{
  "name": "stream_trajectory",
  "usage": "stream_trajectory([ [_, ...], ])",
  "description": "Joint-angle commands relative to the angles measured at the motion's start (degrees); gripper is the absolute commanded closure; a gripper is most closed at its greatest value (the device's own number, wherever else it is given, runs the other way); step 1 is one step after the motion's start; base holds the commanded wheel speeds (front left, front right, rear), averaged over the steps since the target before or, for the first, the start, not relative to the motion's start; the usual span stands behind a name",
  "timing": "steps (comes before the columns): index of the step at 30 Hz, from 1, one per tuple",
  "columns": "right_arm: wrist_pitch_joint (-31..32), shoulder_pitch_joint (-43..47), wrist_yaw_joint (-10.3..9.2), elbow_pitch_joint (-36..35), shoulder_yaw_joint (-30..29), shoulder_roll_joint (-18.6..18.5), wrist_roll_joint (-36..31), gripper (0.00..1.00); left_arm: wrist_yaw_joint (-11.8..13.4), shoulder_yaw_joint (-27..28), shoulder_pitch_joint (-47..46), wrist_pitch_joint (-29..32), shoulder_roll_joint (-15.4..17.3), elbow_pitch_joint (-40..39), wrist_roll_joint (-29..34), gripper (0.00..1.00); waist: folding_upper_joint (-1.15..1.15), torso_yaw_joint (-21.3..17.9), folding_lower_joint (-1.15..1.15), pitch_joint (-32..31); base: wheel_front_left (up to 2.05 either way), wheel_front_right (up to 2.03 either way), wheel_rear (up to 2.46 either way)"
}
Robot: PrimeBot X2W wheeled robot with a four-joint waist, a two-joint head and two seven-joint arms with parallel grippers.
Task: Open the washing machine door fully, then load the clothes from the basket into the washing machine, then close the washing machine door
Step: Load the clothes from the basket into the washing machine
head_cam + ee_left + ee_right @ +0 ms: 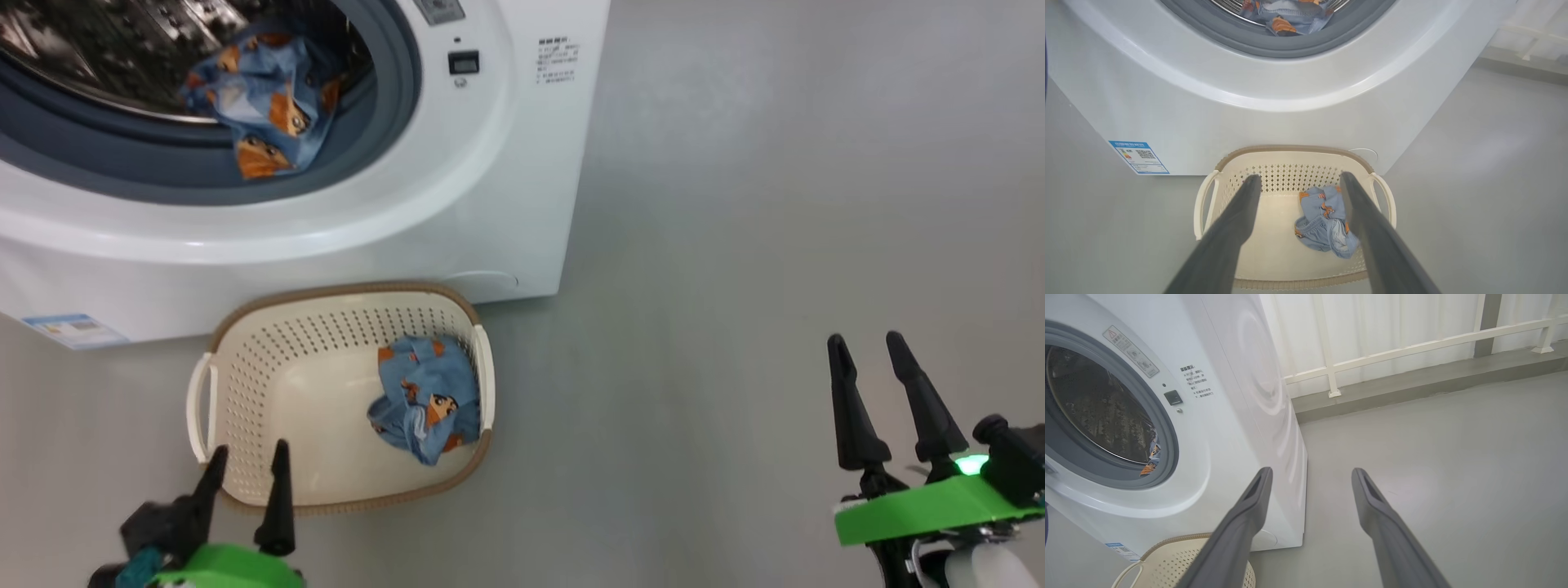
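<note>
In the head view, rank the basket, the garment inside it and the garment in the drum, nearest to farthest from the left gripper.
1. basket, just ahead of the left gripper.
2. garment in the basket, at its right end.
3. garment in the drum, top left.

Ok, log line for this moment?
one garment: drum mouth | other garment: basket | left gripper: open, aimed at basket | right gripper: open, empty

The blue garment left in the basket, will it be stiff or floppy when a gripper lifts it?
Probably floppy: the garment lies crumpled in soft folds, and the other garment droops over the grey rubber seal. Likely light, being thin cloth. A pinch on one fold may leave the rest dangling.
</note>
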Motion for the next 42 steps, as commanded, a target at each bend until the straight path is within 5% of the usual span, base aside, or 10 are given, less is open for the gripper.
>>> stream_trajectory([
  [1, -0.29, -2.07, 0.25, -1.70, 1.25, -0.43, -0.90, 0.00, 0.03, 0.76, -2.85, -0.37, 0.54, 0.43, -0.52, 0.00, 0.00, -1.13, 0.00, 5.16, 0.00, 0.00, 0.00],
  [23, -0.29, -14.45, 0.25, -4.15, 3.42, 3.85, -0.51, 0.00, 0.03, -21.23, -36.21, 2.49, 6.98, 32.13, -11.30, 0.00, 0.00, -8.24, 0.00, 26.26, 0.00, 0.00, 0.00],
  [42, -0.29, -15.92, 0.25, -5.10, 6.20, 5.13, 1.15, 0.00, 0.03, -34.70, -45.97, 15.26, 16.25, 34.08, -26.55, 0.00, 0.00, -15.19, 0.00, 32.69, 0.00, 0.00, 0.00],
])
